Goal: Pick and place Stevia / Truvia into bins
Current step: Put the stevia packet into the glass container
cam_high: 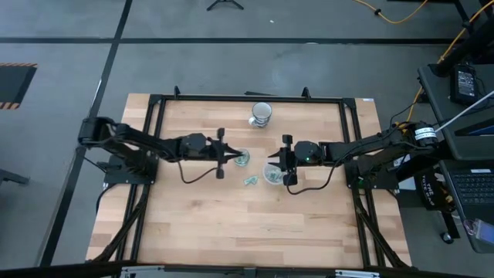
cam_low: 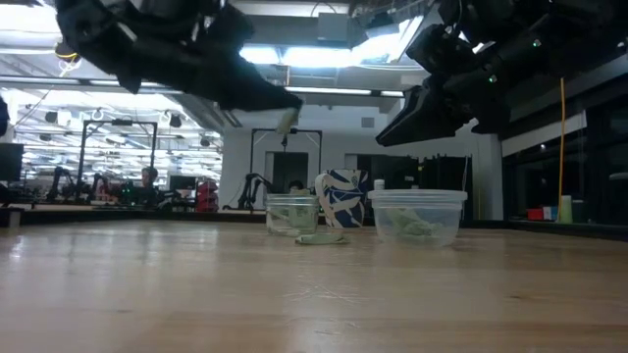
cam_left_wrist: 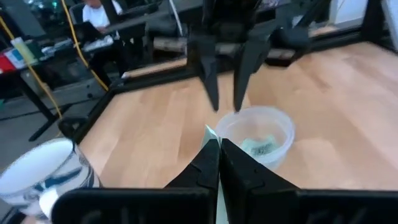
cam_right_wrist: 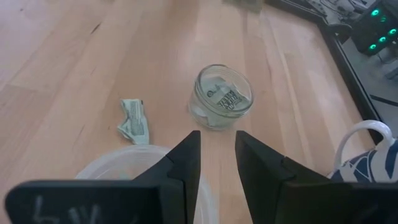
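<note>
A light, limp paper packet [cam_left_wrist: 210,134] is pinched by one edge in the left gripper's [cam_left_wrist: 219,149] shut jaws above the glass [cam_high: 243,159], while another packet [cam_right_wrist: 134,121] lies flat near it, best nipped at a raised edge by the right gripper [cam_right_wrist: 217,152], jaws spread

- A narrow clear glass cup [cam_right_wrist: 222,97] stood upright near the middle of the table, with printed packets [cam_right_wrist: 226,98] inside it.
- A wider translucent white plastic cup [cam_left_wrist: 255,135] stood near it, apart, holding at least one green-and-white packet [cam_left_wrist: 259,147].
- One crumpled light green packet [cam_right_wrist: 134,121] lay flat on the wood between the two cups.
- Another packet [cam_left_wrist: 211,136], thin and pale, was pinched upright in the left gripper [cam_left_wrist: 219,149], held above the table.
</note>
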